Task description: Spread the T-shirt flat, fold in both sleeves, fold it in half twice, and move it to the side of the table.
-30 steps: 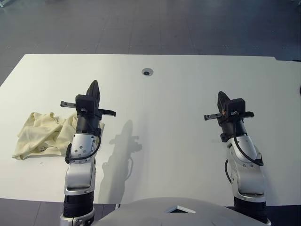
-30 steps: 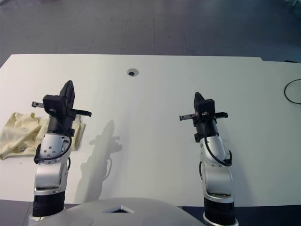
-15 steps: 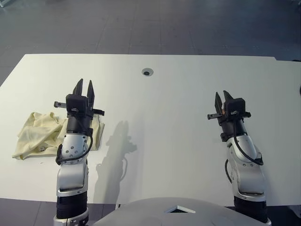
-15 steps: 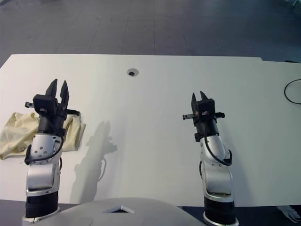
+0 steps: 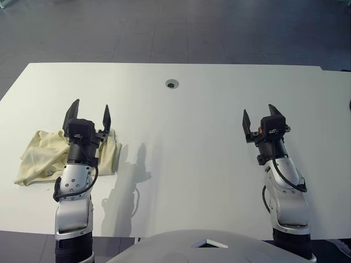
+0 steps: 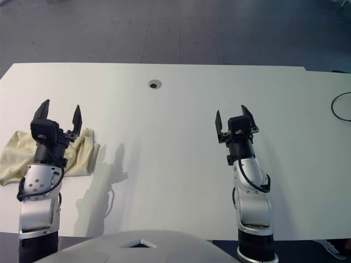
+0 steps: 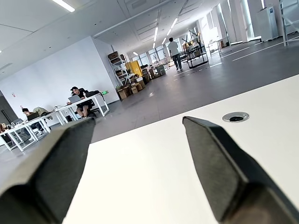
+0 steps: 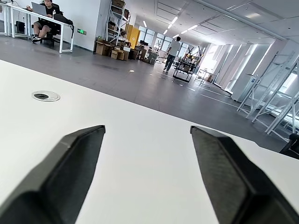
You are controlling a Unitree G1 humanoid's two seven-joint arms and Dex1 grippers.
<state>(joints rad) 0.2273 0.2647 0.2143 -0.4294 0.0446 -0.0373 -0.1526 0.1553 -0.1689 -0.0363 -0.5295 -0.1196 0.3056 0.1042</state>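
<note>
A pale yellow T-shirt (image 5: 45,154) lies crumpled in a heap on the left side of the white table (image 5: 186,115). My left gripper (image 5: 88,112) is raised above the shirt's right edge, pointing forward, open and holding nothing; its two dark fingers (image 7: 56,172) stand wide apart in the left wrist view. My right gripper (image 5: 259,114) is held up over the bare right part of the table, open and empty, its fingers (image 8: 70,163) spread in the right wrist view.
A round cable grommet (image 5: 171,84) sits in the table near the far edge. A black cable loop (image 6: 343,107) lies at the table's far right. Grey floor lies beyond the table's far edge.
Both grippers have gone from shut to wide open. The left arm has shifted leftward toward the shirt. The shirt has not moved.
</note>
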